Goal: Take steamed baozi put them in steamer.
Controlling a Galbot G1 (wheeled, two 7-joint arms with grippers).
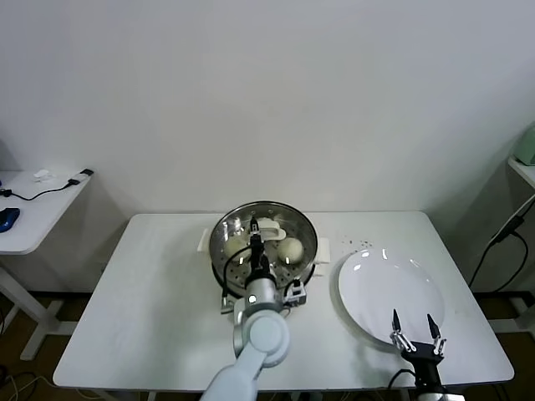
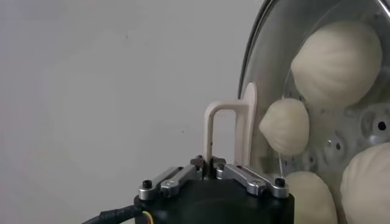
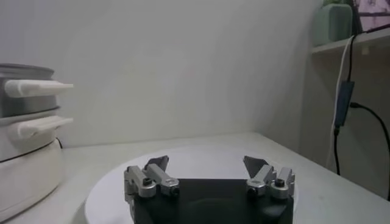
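Note:
The steamer [image 1: 264, 242] stands at the middle of the white table, and its cream handles show in the right wrist view [image 3: 27, 131]. A round glass lid [image 2: 256, 55] lies over it. Through the glass I see several cream-white baozi [image 2: 337, 64] inside, two of them plain in the head view [image 1: 289, 249]. My left gripper [image 1: 253, 227] reaches over the pot and is shut on the lid's cream handle [image 2: 228, 131], its jaws [image 2: 209, 164] pinching one leg of it. My right gripper [image 1: 415, 324] hovers open and empty over the near edge of the bare white plate [image 1: 389, 288].
The plate [image 3: 122, 182] lies right of the steamer. A few dark specks [image 1: 361, 245] dot the table behind it. A side table [image 1: 33, 209] with a blue mouse and a cable stands at far left. A shelf and a hanging cable [image 3: 344, 97] are at far right.

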